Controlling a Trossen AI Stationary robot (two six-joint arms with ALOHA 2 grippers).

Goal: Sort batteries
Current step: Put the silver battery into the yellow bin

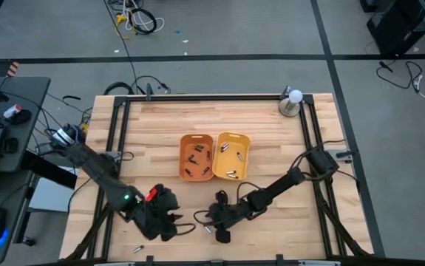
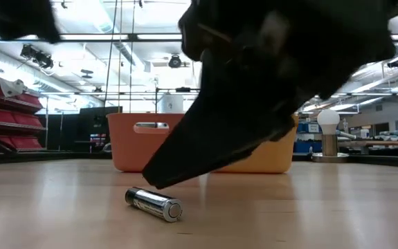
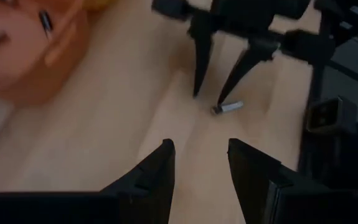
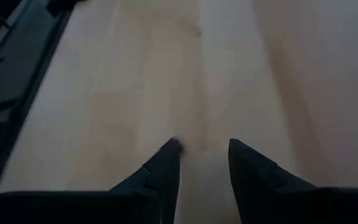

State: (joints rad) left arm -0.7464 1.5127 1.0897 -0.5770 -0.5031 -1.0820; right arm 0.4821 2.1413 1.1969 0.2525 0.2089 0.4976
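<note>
A silvery battery [image 2: 154, 205] lies on its side on the wood near the table's near edge; the left wrist view shows the battery [image 3: 227, 107] too. My right gripper [image 3: 208, 94] is open and points down at the table. One fingertip [image 3: 221, 101] stands right at the battery's end, and the battery lies outside the gap. My right wrist view shows only bare wood between the fingers. My left gripper [image 3: 200, 163] is open and hovers to the left, facing the right gripper. A second loose battery [image 1: 137, 250] lies near the near edge. Dark batteries lie in the orange tray [image 1: 196, 157], silvery ones in the yellow tray [image 1: 232, 155]. My right gripper has one fingertip [image 2: 150, 183] close over one end of the lying battery [image 2: 135, 196], coming from above at a slant. I cannot tell whether it touches. My left gripper touches nothing.
The two trays stand side by side in the table's middle. A metal cup with a white ball [image 1: 292, 101] stands at the far right corner. The black table frame [image 1: 116, 140] runs along the edges. Bare wood lies between the trays and the grippers.
</note>
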